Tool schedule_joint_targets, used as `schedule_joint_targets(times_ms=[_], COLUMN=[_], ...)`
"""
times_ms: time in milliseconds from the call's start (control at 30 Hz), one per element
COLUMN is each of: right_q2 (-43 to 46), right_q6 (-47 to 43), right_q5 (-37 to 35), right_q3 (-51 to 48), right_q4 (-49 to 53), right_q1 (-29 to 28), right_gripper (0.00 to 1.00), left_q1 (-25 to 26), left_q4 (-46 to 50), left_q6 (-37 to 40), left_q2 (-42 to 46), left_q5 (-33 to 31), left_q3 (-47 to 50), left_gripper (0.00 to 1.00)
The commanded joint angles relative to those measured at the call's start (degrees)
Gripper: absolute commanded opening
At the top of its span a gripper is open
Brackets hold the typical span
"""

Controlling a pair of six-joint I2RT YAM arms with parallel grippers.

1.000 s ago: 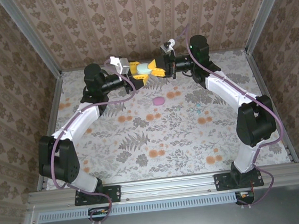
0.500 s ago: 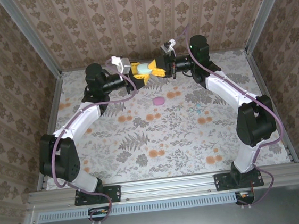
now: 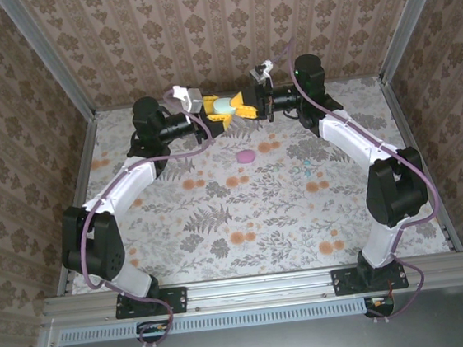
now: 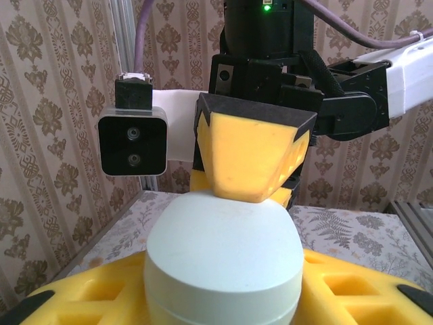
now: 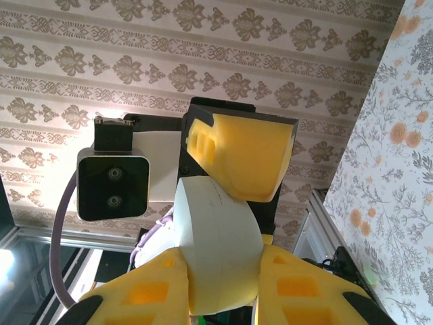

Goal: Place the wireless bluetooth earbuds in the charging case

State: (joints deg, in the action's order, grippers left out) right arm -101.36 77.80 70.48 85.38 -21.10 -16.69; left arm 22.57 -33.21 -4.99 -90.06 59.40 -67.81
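A pale mint charging case point(image 3: 223, 106) hangs in the air at the back of the table, lid closed, with both grippers on it. My left gripper point(image 3: 214, 114) is closing on it from the left, and its yellow fingers point(image 4: 352, 284) flank the case point(image 4: 223, 257). From the right, my right gripper point(image 3: 246, 106) is shut on it, the case point(image 5: 220, 250) wedged between that gripper's own fingers point(image 5: 145, 291). Each wrist view shows the other gripper's yellow finger point(image 4: 254, 156) pressing the case's far end. A tiny teal earbud point(image 3: 305, 165) lies on the table right of centre.
A pink oval case point(image 3: 246, 155) lies on the floral tablecloth just in front of the grippers. Patterned walls with metal frame posts point(image 3: 84, 114) close in the table at the back and sides. The right wrist camera point(image 4: 132, 143) is close to the left gripper.
The left gripper has closed a little tighter on the mint case. Both grippers and the case have barely moved. Things on the table have not moved.
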Motion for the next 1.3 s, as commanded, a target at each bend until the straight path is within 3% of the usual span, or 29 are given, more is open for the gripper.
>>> schedule_joint_targets(times_ms=[0, 300, 400, 533, 600, 767, 1033, 1267], right_q2=[0.6, 0.6, 1.2, 2.9, 4.5, 9.6, 18.1, 20.4], right_q6=[-0.1, -1.9, -6.6, -11.5, -16.9, -42.8, -68.6, -73.6], right_q5=[0.6, -0.5, -1.8, -4.7, -6.4, -17.5, -29.2, -33.0], right_q3=[-0.4, -1.3, -0.4, 0.0, 0.1, 0.0, -7.1, -8.4], right_q4=[-2.0, 1.0, 7.2, 12.4, 16.7, 34.9, 35.3, 36.3], right_q1=[0.1, 0.2, 0.3, 1.3, 1.8, 1.8, -2.0, -3.3], right_gripper=[0.19, 0.24, 0.42, 0.55, 0.58, 0.61, 0.6, 0.62], left_q1=[0.2, 0.2, 0.3, 0.6, 0.8, 2.3, 6.3, 7.9], left_q4=[-0.3, -0.8, -1.1, -1.9, -2.5, -5.5, -9.5, -13.7], left_q6=[-0.1, -0.6, -0.8, -1.5, -1.9, -4.4, -7.4, -10.0], left_q2=[-0.5, -0.5, -0.4, 0.1, 0.4, 1.2, 1.0, 0.3], left_q5=[1.1, 0.8, 0.8, 0.0, -0.7, -3.5, -6.2, -7.2], left_q3=[-2.0, -2.3, -2.1, -0.8, 0.2, 3.2, 6.5, 7.7], left_gripper=[0.47, 0.34, 0.32, 0.3, 0.3, 0.3, 0.28, 0.28])
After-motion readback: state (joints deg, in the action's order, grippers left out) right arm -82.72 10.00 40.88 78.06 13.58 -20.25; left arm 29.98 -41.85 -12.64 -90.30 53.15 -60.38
